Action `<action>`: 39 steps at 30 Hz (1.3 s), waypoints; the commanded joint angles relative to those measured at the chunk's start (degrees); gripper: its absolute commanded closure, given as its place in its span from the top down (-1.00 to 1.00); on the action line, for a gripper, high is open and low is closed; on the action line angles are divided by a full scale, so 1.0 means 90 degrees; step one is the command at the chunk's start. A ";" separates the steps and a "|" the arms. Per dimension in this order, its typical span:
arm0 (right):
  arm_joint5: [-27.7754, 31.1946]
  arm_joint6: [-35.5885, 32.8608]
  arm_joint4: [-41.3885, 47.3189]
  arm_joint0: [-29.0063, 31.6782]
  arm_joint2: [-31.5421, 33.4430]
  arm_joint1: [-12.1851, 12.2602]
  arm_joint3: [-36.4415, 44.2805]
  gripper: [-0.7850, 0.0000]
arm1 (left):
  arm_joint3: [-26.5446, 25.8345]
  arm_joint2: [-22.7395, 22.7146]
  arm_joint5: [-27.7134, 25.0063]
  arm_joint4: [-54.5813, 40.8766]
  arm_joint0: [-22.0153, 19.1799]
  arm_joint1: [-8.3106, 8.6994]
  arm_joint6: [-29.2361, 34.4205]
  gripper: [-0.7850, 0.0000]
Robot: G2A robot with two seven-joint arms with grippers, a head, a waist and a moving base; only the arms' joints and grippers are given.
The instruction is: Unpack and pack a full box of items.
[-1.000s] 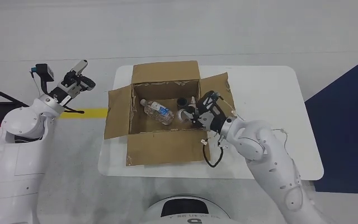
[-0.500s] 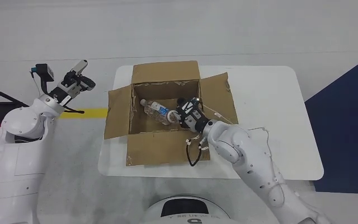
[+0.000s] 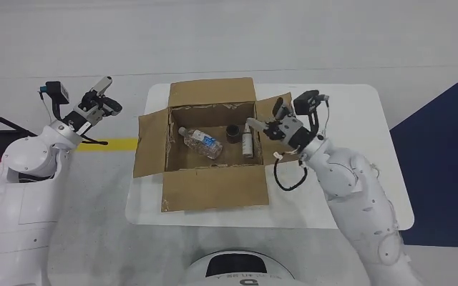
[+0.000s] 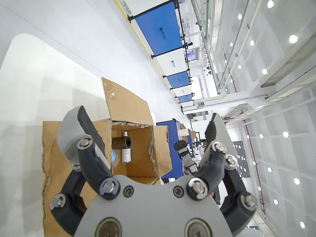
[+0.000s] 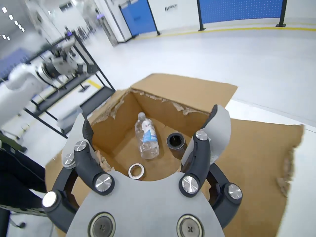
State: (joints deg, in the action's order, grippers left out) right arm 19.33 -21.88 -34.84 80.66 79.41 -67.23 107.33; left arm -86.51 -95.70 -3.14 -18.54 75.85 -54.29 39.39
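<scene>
While both arms hold nothing, right end effector (image 5: pixel 150 115) hangs over box (image 3: pixel 212 93) right flap, fingers released. Left end effector (image 4: pixel 148 114) well left of box, off worktop (image 3: pixel 343 150), also released. Inside box: water bottle (image 3: pixel 202 142) lying left, black cylinder (image 3: pixel 233 132) mid-floor, small white bottle (image 3: pixel 247 145) just beside cylinder.

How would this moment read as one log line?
right hand: open, above box edge | left hand: open, beside table | box: water bottle, dark cylinder, white bottle
</scene>
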 commanded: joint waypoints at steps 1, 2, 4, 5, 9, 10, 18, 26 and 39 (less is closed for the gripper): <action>0.0149 -0.0019 0.0795 0.0132 0.0663 0.0048 -0.0112 1.00 | 0.0000 0.0000 0.0000 0.0000 -0.0001 0.0000 0.0000 1.00; 0.0227 -0.0090 0.1107 0.0193 0.0917 0.0073 -0.0192 1.00 | 0.0000 0.0000 0.0000 0.0000 -0.0001 0.0000 0.0000 1.00; 0.0257 -0.0215 0.1682 0.0268 0.1393 0.0115 -0.0440 1.00 | 0.0000 0.0000 0.0000 0.0000 -0.0001 0.0000 0.0000 1.00; 0.0274 -0.0276 0.1932 0.0286 0.1588 0.0133 -0.0583 1.00 | 0.0000 0.0000 0.0000 0.0000 -0.0001 0.0000 0.0000 1.00; 0.0133 -0.0653 0.2532 0.0165 0.1989 0.0187 -0.1334 1.00 | 0.0000 0.0000 0.0000 0.0000 -0.0001 0.0000 0.0000 1.00; 0.0056 -0.0809 0.2744 0.0085 0.1991 0.0193 -0.1525 1.00 | 0.0000 0.0000 0.0000 0.0000 -0.0001 0.0000 0.0000 1.00; -0.0338 -0.2396 0.2810 -0.0583 0.1507 0.0264 -0.2564 1.00 | 0.0000 0.0000 0.0000 0.0000 -0.0001 0.0000 0.0000 1.00; 0.0537 -0.3739 0.3588 -0.0852 0.0843 0.0282 -0.2683 1.00 | 0.0000 0.0000 0.0000 0.0000 -0.0001 0.0000 0.0000 1.00; 0.0217 -0.4569 0.5855 -0.1557 0.0140 0.0195 -0.2710 1.00 | 0.0000 0.0000 0.0000 0.0000 -0.0001 0.0000 0.0000 1.00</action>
State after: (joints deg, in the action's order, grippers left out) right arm 21.37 -63.45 18.31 66.63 81.37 -65.41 82.11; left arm -86.51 -95.70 -3.14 -18.54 75.85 -54.29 39.39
